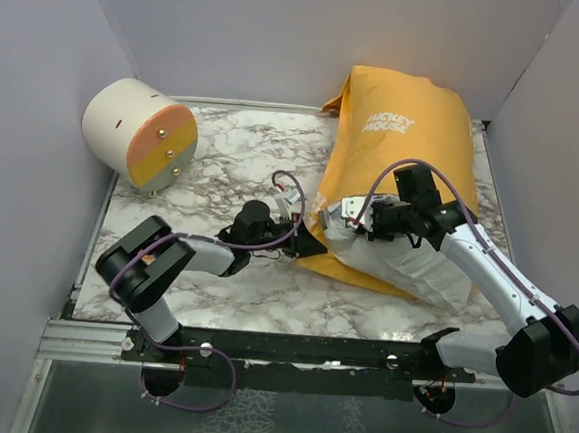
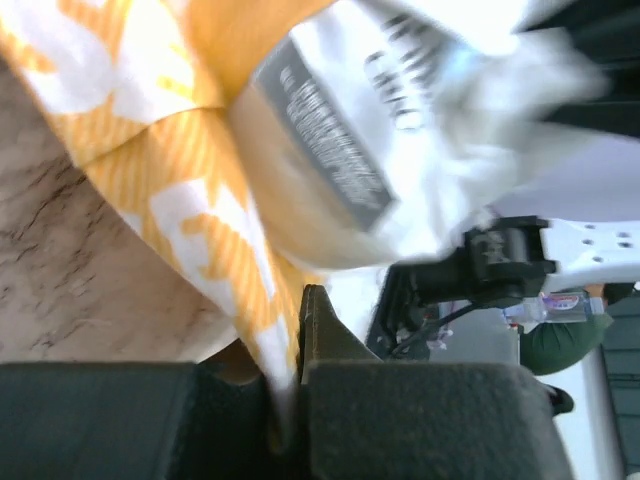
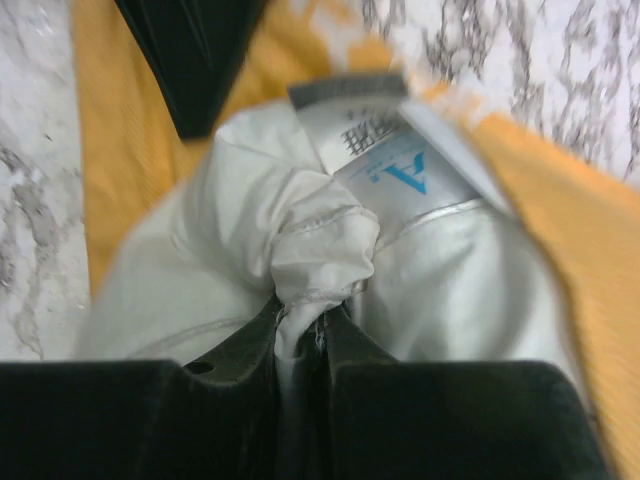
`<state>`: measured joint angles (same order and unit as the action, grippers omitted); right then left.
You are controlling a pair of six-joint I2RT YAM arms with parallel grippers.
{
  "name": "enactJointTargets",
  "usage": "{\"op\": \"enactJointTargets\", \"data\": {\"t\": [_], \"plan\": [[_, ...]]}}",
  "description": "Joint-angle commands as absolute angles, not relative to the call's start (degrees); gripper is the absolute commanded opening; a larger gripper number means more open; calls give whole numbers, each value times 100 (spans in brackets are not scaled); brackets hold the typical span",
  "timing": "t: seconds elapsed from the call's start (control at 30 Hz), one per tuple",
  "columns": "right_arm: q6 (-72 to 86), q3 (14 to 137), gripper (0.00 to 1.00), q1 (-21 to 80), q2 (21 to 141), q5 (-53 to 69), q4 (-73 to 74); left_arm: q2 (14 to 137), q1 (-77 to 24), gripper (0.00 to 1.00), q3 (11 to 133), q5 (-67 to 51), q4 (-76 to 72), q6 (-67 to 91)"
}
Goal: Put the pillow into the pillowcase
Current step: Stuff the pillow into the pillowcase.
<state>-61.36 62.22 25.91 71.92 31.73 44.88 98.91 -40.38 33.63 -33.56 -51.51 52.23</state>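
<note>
- The left gripper [image 1: 311, 242] is clamping all the way down on a fold of orange fabric. That's the rim of the pillowcase [image 1: 405, 145], at the left corner of its open mouth.
- The right gripper [image 3: 305, 325] is squeezing a bunched-up bit of white fabric. It's the edge of the pillow [image 1: 411, 271], right by its printed label [image 3: 375, 140], just beside the left gripper at the pillowcase's mouth.
- The pillow is already lying mostly inside the pillowcase, with only one end poking out of the mouth.
- The pillowcase's long axis is running straight from that mouth to its closed end, well away from both grippers.
- I'm guessing the next move hinges on that axis, with the pillow going toward the closed end and the rim coming back the opposite way over the exposed bit. Both arms are sitting at the mouth, the left one nearer the rim corner.
</note>
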Motion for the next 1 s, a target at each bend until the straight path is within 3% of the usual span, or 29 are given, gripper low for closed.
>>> {"op": "enactJointTargets", "data": {"t": [0.0, 0.17, 0.37, 0.63, 0.77, 0.83, 0.97], "plan": [[-6722, 5548, 9, 2235, 7316, 1651, 3874, 8055, -4013, 0, 3084, -3660, -4761, 4989], [-6634, 5258, 9, 2043, 7642, 291, 2408, 6651, -4023, 0, 3332, -3348, -3041, 4522], [-6149, 5613, 3, 1819, 8158, -757, 444, 6293, -4203, 0, 3259, -3601, -3181, 4923], [-6102, 6335, 2, 1487, 9087, -1097, -648, 5653, -4400, 0, 3286, -3790, -3069, 5066], [-5971, 6533, 4, 1370, 9231, -761, -526, 5628, -4394, 0, 3204, -3695, -2968, 4985], [-5856, 6591, 14, 1384, 9118, 306, 369, 5907, -4387, 0, 3130, -3603, -3061, 4931], [-6118, 6510, 53, 1702, 8790, 2982, 2921, 6854, -4366, 0, 3157, -3534, -3448, 4849]]}}
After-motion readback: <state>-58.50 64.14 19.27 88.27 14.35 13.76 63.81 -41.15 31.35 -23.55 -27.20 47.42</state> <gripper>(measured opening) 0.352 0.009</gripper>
